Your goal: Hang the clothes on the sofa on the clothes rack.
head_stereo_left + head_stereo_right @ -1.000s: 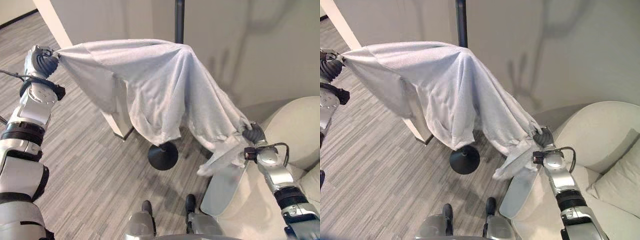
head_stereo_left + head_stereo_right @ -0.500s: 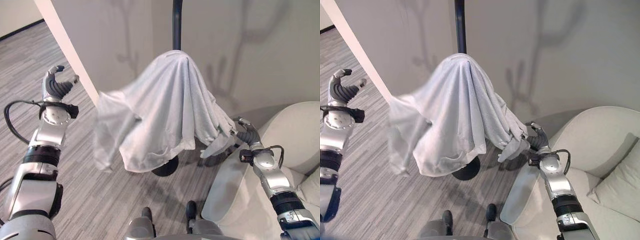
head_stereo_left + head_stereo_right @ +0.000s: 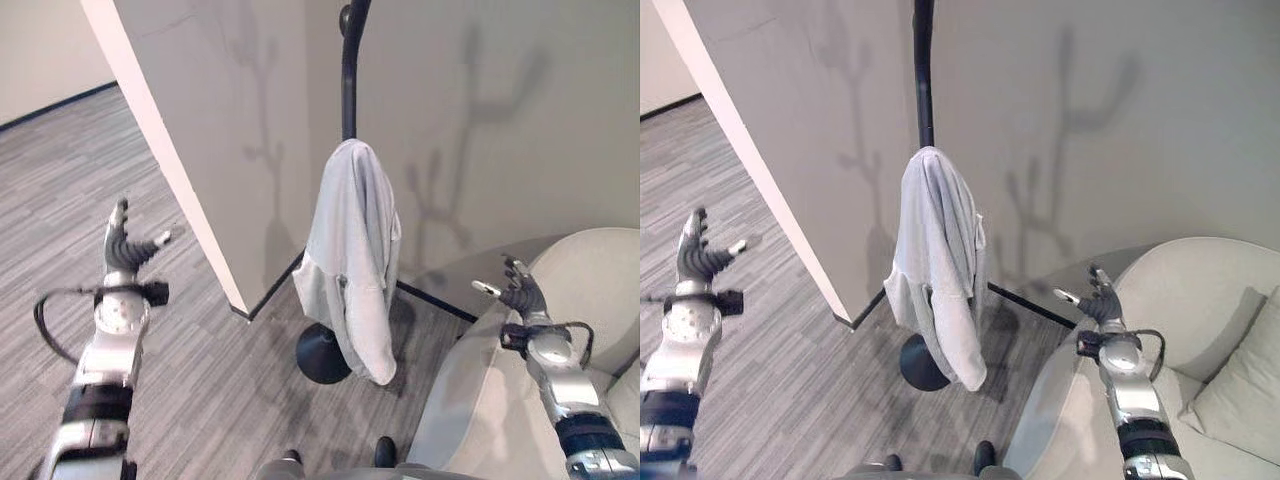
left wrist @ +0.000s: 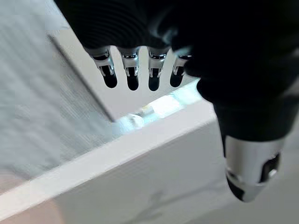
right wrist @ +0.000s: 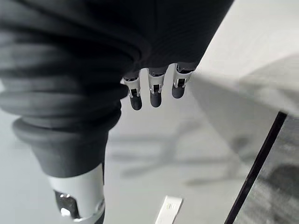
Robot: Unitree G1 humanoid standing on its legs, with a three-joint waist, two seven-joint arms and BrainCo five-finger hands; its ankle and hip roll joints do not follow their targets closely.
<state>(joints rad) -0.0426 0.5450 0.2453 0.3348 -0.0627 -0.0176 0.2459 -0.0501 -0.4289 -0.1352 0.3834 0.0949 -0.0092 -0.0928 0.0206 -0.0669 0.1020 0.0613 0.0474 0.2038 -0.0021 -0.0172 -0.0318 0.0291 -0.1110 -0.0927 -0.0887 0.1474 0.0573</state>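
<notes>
You get soft, even room light in the head views; the clothes rack [image 3: 347, 90] throws pale branching shadows on the wall [image 3: 520, 110] behind it. Straight edges bow toward the frame borders. In the wrist views the hand covers go nearly black and the background is soft and unfocused.

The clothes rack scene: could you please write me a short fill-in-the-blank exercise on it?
1. The grey garment hangs on the black ____.
2. The left hand is ____, holding nothing.
3. The right hand hovers above the cream ____.
4. The rack's round base stands on the ____.

Missing words: clothes rack; open; sofa; floor
</notes>
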